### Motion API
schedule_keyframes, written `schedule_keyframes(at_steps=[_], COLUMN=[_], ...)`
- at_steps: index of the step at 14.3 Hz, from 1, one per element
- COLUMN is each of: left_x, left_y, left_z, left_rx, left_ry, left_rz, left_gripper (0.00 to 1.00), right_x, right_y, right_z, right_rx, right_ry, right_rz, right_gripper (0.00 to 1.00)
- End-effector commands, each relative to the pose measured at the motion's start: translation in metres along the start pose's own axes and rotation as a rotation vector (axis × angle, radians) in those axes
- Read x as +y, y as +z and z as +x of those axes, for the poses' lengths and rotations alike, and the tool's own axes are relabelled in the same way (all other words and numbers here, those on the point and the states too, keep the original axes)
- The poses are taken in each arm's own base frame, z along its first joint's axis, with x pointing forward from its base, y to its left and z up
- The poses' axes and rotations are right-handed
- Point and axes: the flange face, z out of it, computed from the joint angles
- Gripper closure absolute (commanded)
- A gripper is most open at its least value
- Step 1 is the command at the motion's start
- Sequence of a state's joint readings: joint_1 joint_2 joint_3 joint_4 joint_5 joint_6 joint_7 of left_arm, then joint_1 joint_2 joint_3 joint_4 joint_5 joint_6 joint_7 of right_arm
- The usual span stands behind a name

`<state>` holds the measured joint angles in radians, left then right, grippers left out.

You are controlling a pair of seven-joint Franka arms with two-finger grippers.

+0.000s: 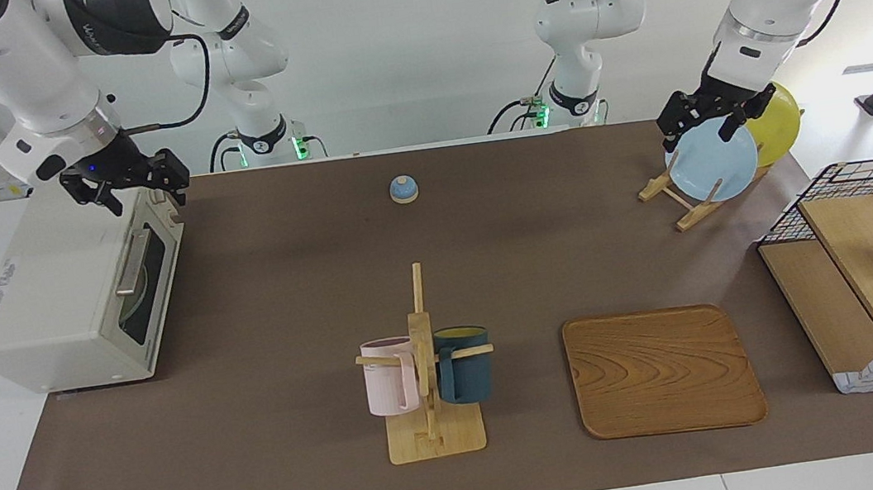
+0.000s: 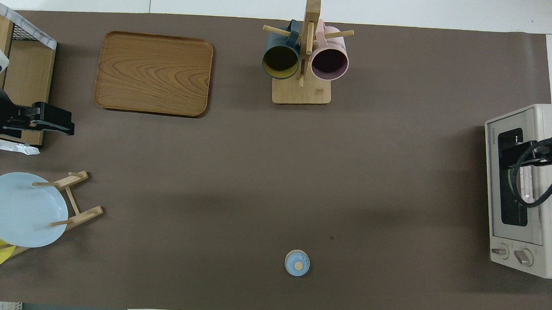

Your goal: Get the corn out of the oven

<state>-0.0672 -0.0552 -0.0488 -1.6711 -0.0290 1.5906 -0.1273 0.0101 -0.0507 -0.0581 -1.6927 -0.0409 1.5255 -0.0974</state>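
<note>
The right gripper (image 1: pixel 125 187), black and two-fingered with its fingers apart and holding nothing, hangs at the upper left of the facing view, over the top front edge of the cream-white boxy toaster oven (image 1: pixel 60 299); in the overhead view it appears at the right edge, over the oven's (image 2: pixel 526 189) dark glass door. The oven's door is shut, its silver bar handle (image 1: pixel 132 261) faces the table's middle, and two knobs (image 2: pixel 511 254) sit at the door's end nearer the robots. The corn cannot be made out in either view. The left gripper (image 1: pixel 708 120), likewise black with fingers apart and empty, hangs at the upper right of the facing view, over a pale blue round plate (image 1: pixel 713 159) and a yellow round plate (image 1: pixel 779 121) standing in a wooden rack (image 1: pixel 685 202). At the right edge stands a wire-and-wood basket box (image 1: pixel 864 267). Lower right lies a flat brown wooden tray (image 1: pixel 663 371). Lower centre stands a wooden mug tree (image 1: pixel 424 363) carrying a pink mug (image 1: pixel 388 376) and a dark teal mug (image 1: pixel 464 364). Upper centre, nearer the robots, sits a small blue domed bell (image 1: pixel 403 189). A brown mat (image 1: pixel 285 297) covers the table.
</note>
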Motion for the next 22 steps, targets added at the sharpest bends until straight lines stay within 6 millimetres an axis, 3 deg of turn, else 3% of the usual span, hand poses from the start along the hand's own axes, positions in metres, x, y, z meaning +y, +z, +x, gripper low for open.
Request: schedule_keyframes(at_steps=[1,6,7,8,9,13,16,17,22], left_x=[-0.003,-0.003,-0.003,-0.003,-0.003,-0.003,-0.002,-0.003,-0.003], left_y=[-0.003,-0.003,-0.003,-0.003,-0.003,-0.003,-0.003,-0.003,-0.003], left_z=[-0.007,-0.007,-0.007,-0.007,-0.007,-0.007,-0.007,-0.007,-0.007], left_rx=[0.008,0.008,0.008,0.008,0.008,0.008,0.008,0.008,0.008], left_ry=[-0.009,-0.009,-0.009,-0.009,-0.009,-0.009,-0.008,-0.009,-0.009], left_rz=[-0.015,-0.015,-0.015,-0.015,-0.015,-0.015,-0.015,-0.015,-0.015], left_gripper=[0.00,0.00,0.00,0.00,0.00,0.00,0.00,0.00,0.00], right_x=[0.002,0.009,0.008,0.008,0.009,0.038,0.048,0.062,0.083], right_y=[-0.003,-0.002,-0.001,0.002,0.010,0.063,0.086,0.088,0.110], right_z=[0.001,-0.002,0.000,0.002,-0.003,-0.005,0.004,0.002,-0.001], right_rx=[0.016,0.025,0.043,0.060,0.056,0.128,0.082,0.079,0.078], right_ry=[0.012,-0.005,-0.032,-0.048,-0.045,-0.037,-0.042,-0.020,-0.021], right_rz=[0.021,0.011,0.008,0.006,0.009,-0.001,-0.056,-0.063,-0.070], right_gripper=[0.00,0.00,0.13,0.61,1.00,1.00,1.00,1.00,1.00])
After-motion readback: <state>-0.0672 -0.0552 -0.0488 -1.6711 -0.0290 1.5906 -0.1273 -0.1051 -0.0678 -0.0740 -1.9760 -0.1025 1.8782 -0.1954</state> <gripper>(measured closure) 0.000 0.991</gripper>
